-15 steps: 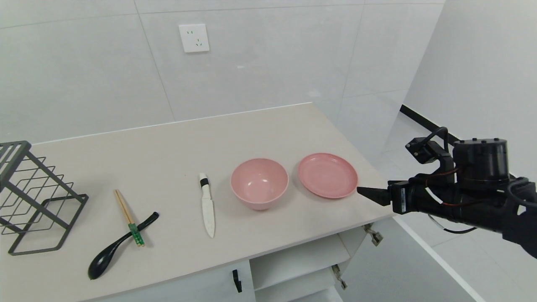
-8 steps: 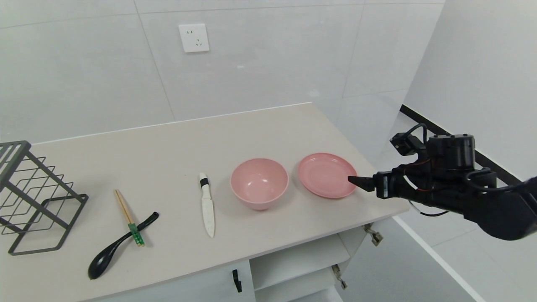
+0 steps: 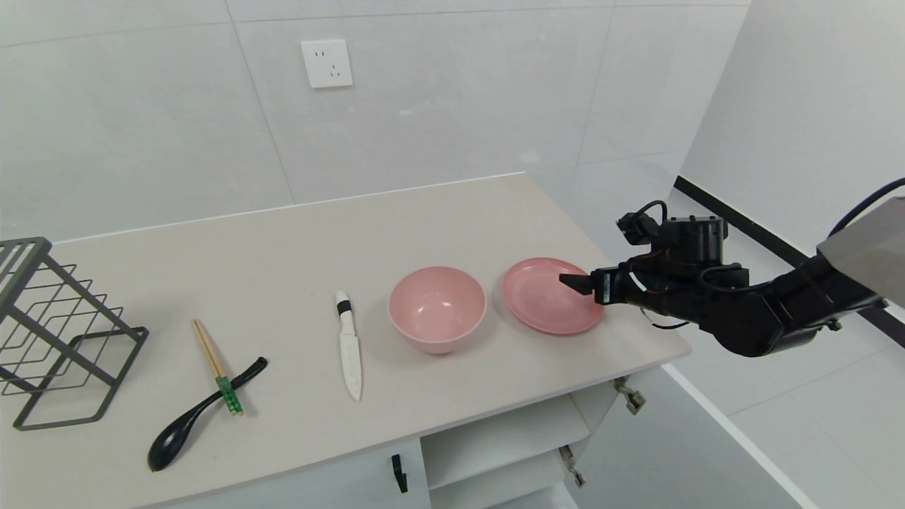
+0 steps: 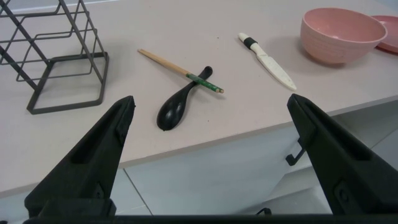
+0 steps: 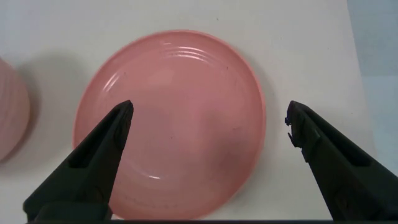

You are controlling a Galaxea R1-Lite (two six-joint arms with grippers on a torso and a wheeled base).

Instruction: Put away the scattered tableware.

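Note:
A pink plate (image 3: 551, 295) (image 5: 171, 118) lies near the counter's right end, with a pink bowl (image 3: 437, 307) (image 4: 342, 34) just left of it. My right gripper (image 3: 574, 281) (image 5: 208, 112) hovers open above the plate, one finger on either side of its right rim and nothing held. Left of the bowl lies a white knife (image 3: 348, 345) (image 4: 267, 59). Farther left, wooden chopsticks (image 3: 217, 366) (image 4: 180, 70) cross a black spoon (image 3: 201, 416) (image 4: 180, 107). My left gripper (image 4: 210, 102) is open and empty, out in front of the counter's front edge.
A dark wire rack (image 3: 49, 332) (image 4: 53, 50) stands at the counter's left end. The counter (image 3: 424, 212) ends just right of the plate, with floor beyond. Open cabinet shelves (image 3: 505, 438) sit under the front edge.
My right arm has swung left from beyond the counter's right edge, and its gripper is over the plate. The tableware has not moved.

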